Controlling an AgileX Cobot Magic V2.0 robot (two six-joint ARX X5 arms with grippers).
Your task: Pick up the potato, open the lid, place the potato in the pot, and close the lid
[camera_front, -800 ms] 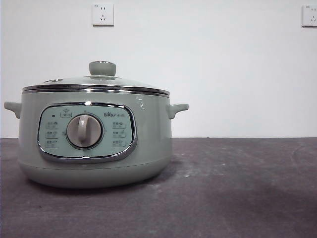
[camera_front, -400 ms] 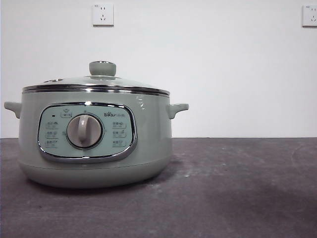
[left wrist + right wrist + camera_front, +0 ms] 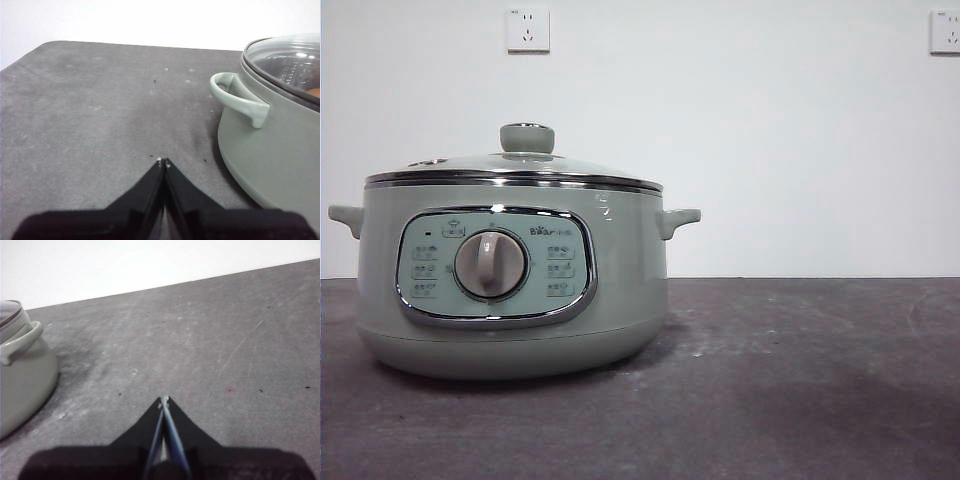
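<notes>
The pale green pot [image 3: 510, 290] stands on the left of the table in the front view, its control panel and grey dial facing the camera. The lid [image 3: 515, 165] sits shut on it, knob [image 3: 527, 138] upright. Through the lid's glass [image 3: 285, 62] in the left wrist view, a sliver of orange-brown shows inside the pot: the potato [image 3: 314, 92]. My left gripper [image 3: 163, 161] is shut and empty, low over the table beside the pot's side handle [image 3: 235, 97]. My right gripper [image 3: 164, 400] is also shut and empty, farther off on the pot's [image 3: 22, 375] other side.
The dark grey table [image 3: 800, 380] stretches to the right of the pot. Two wall sockets [image 3: 528, 29] [image 3: 945, 31] sit high on the white wall behind. Neither arm shows in the front view.
</notes>
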